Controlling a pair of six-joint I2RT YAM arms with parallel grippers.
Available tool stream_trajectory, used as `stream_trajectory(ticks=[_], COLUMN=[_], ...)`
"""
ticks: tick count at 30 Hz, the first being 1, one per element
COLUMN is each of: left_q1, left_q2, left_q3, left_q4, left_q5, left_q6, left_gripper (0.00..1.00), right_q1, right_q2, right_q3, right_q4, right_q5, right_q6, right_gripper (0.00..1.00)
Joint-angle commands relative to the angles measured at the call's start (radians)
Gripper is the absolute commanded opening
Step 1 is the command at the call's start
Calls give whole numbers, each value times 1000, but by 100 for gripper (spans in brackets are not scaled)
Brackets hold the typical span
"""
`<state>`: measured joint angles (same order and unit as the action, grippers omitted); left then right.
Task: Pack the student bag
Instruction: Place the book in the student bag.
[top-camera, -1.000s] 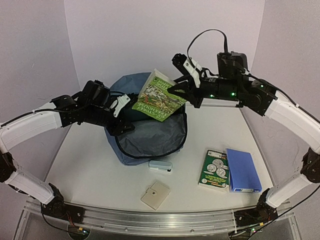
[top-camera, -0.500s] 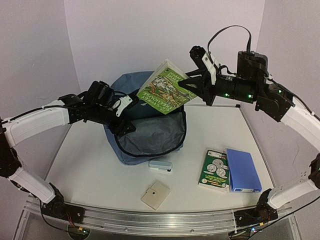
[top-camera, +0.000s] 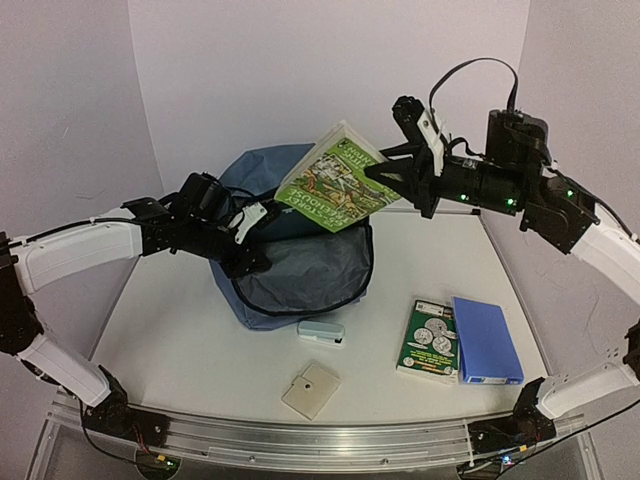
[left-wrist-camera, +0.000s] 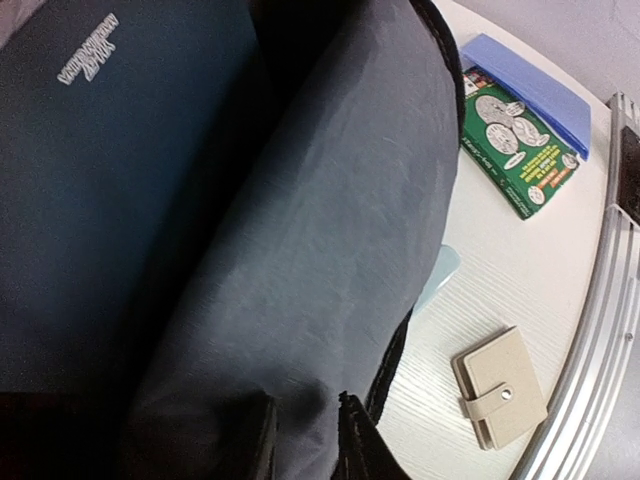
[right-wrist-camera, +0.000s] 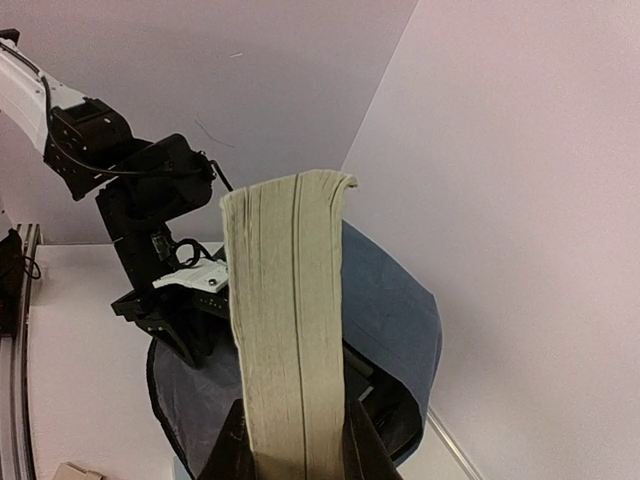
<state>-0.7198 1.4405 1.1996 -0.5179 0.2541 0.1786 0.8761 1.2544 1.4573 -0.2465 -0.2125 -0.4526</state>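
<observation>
The student bag (top-camera: 300, 275), slate-blue with grey lining (left-wrist-camera: 330, 200), lies open at the table's back centre. My left gripper (top-camera: 247, 262) is at its left rim. In the left wrist view my left gripper (left-wrist-camera: 305, 425) has its dark fingers (left-wrist-camera: 355, 445) still apart over the lining, closing. My right gripper (top-camera: 388, 178) is shut on a thick green book (top-camera: 335, 190) and holds it tilted above the bag's mouth. From the right wrist view, the book's page edge (right-wrist-camera: 290, 320) stands between the jaws of my right gripper (right-wrist-camera: 295, 440), over the bag (right-wrist-camera: 390, 320). A dark teal item (left-wrist-camera: 100, 150) lies inside the bag.
On the table to the right lie a green book with coins on its cover (top-camera: 430, 340) and a blue box (top-camera: 487, 340). A pale blue case (top-camera: 322, 332) sits just in front of the bag. A beige wallet (top-camera: 310, 390) lies near the front rail (top-camera: 300, 440).
My right arm has lifted the green book up and to the right. My left gripper has partly closed over the bag's lining at the left rim.
</observation>
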Motion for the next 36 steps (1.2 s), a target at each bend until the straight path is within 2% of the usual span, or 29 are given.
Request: stream_trajectory(ticks=[1,5,10,14,17,22,26,36], left_q1=[-10,-12,-12,-12,-12,-10,-10,-10], left_q2=[-61,-93,-111,-172,-255,-320,-312,-291], left_q3=[-44,-68,-66,-75,-146,-214,-225,-279], left_q4=[-2,7,2,49,149,162,116,134], left_q5=[57,60,46,-56,-124,-278,-324,-293], left_q6=[-55,-70,-99,-238,-427,-685,-832,-945], left_gripper=[15,10,13,45,55,57,56,53], right_q1=[5,5,6,5,5,5,6,5], right_q2=[-39,-43,-25,7,20,22,14,3], right_q3=[-15,-48,-50,-31,-30,-30,-27,-32], right_q4=[129,103,90,76,74,72,72,71], right_q5=[41,47,37,31,27,23,16,19], right_q6=[2,-4,-17,-20,-20,-20,-15,-6], right_gripper=[0,0,0,0,0,0,0,0])
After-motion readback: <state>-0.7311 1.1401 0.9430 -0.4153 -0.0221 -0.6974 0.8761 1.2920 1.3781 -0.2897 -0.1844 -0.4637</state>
